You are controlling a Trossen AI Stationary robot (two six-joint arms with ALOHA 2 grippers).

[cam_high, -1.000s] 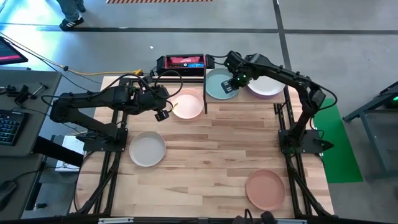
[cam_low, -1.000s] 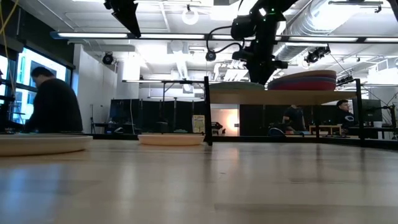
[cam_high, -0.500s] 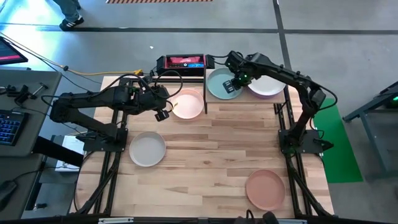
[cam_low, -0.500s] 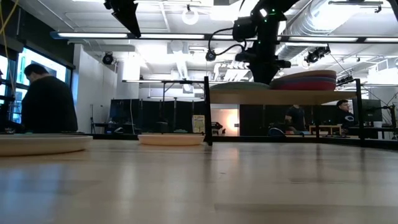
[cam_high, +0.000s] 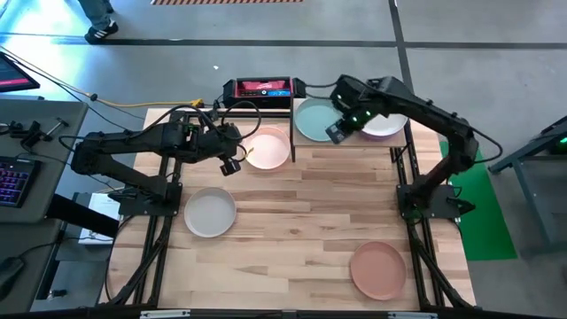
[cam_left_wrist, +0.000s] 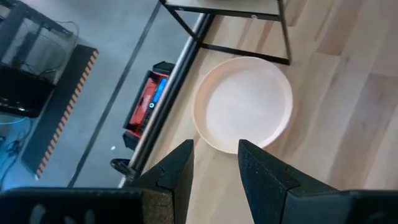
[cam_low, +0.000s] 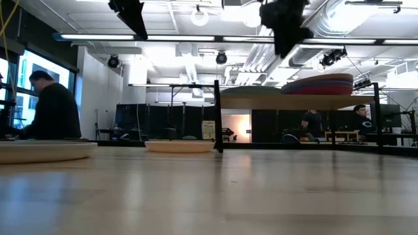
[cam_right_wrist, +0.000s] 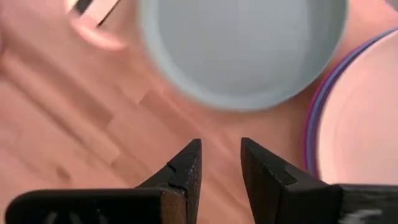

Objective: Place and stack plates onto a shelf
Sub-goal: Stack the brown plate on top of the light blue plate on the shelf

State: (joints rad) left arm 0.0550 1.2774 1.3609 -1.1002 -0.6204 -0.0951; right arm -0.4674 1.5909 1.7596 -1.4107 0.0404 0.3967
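Observation:
The shelf (cam_high: 299, 140) stands at the table's far edge. On it a teal plate (cam_high: 312, 119) lies flat beside a stack of plates topped by a pale pink one (cam_high: 384, 122). My right gripper (cam_high: 337, 131) is open and empty above the shelf's near edge, between the teal plate (cam_right_wrist: 242, 43) and the stack (cam_right_wrist: 360, 124). My left gripper (cam_high: 232, 164) is open and empty just left of a cream plate (cam_high: 267, 147), which lies flat on the table (cam_left_wrist: 244, 102). A grey plate (cam_high: 210, 213) and a salmon-brown plate (cam_high: 378, 269) lie flat on the table.
A red and black box (cam_high: 259, 88) sits behind the table's far edge. The shelf's black posts (cam_left_wrist: 236, 31) stand next to the cream plate. People show in the room beyond (cam_low: 52, 111). Bare wood lies in the table's middle (cam_high: 301, 213).
My right gripper has risen from the teal plate's right rim and drawn back toward the table's near edge. The teal plate stays flat on the shelf.

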